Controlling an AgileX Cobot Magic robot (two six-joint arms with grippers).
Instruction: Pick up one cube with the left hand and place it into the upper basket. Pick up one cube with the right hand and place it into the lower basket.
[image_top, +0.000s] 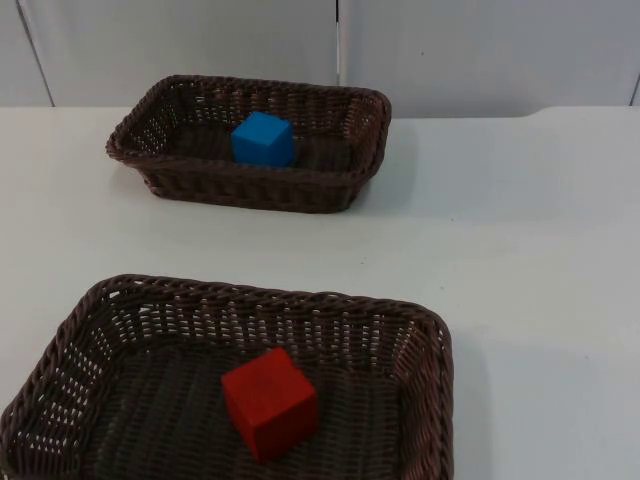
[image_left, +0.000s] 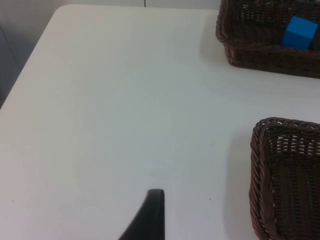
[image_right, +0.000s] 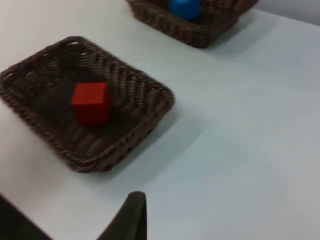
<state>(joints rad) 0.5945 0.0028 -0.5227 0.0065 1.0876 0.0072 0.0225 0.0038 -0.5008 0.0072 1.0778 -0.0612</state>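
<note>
The blue cube (image_top: 263, 139) lies inside the upper basket (image_top: 150, 125), close to the middle of its floor. The red cube (image_top: 270, 403) lies inside the lower basket (image_top: 75, 325), also near the middle, and it is turned a little against the basket walls. Both baskets are brown wicker and stand on the white counter (image_top: 520, 260), well apart from each other.

The left end effector (image_left: 150, 215) hangs over bare counter (image_left: 125, 100). From it, the lower basket (image_left: 257, 165) is near, to the side, and the upper basket (image_left: 227, 47) with the blue cube (image_left: 299, 33) is farther ahead. One black fingertip is visible, so it cannot be told if this end effector is apart or together.

The right end effector (image_right: 131, 217) also hangs over bare counter (image_right: 240, 125). The lower basket (image_right: 150, 107) with the red cube (image_right: 90, 102) is just ahead of it, and the upper basket (image_right: 200, 32) with the blue cube (image_right: 184, 8) is well beyond. Here two fingers are seen, and they are apart.
</note>
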